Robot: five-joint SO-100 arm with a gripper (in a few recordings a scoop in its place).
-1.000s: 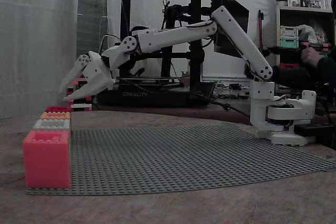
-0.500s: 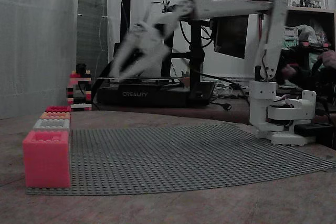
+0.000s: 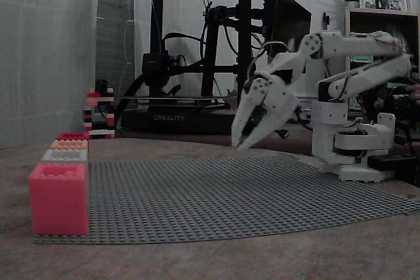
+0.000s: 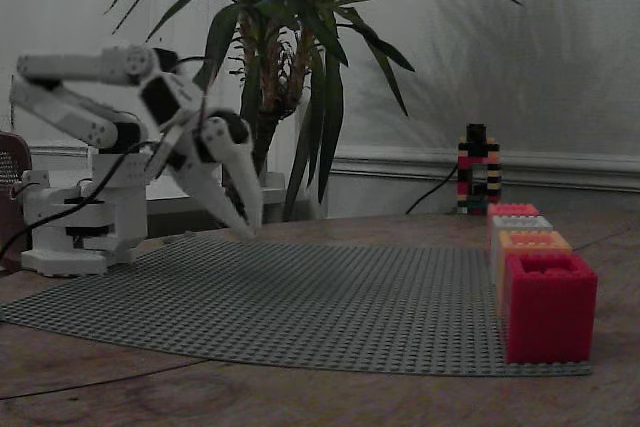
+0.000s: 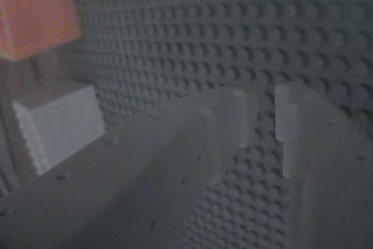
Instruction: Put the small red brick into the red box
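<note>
The small red brick is out of view. Several open boxes stand in a row at the edge of the grey studded baseplate [image 3: 223, 195]. A pink-red box [image 3: 58, 198] is nearest in one fixed view, and a bright red box [image 4: 548, 307] is nearest in the other. Grey and orange boxes sit between them. My white gripper [image 3: 239, 143] hangs just above the baseplate near the arm's base, far from the boxes, and also appears as the gripper [image 4: 250, 225] from the other side. Its fingers [image 5: 303, 161] stand together with only a thin slit and nothing between them.
A small black-and-red striped brick tower [image 3: 98, 113] stands behind the box row on the wooden table. A black 3D printer [image 3: 200, 50] fills the background of one fixed view, and a potted plant [image 4: 280, 67] the other. The arm's base [image 3: 354, 145] sits at the baseplate's edge.
The arm swung up from above the boxes, then folded back and down toward its base. The fingers, spread apart one second ago, now stand together.
</note>
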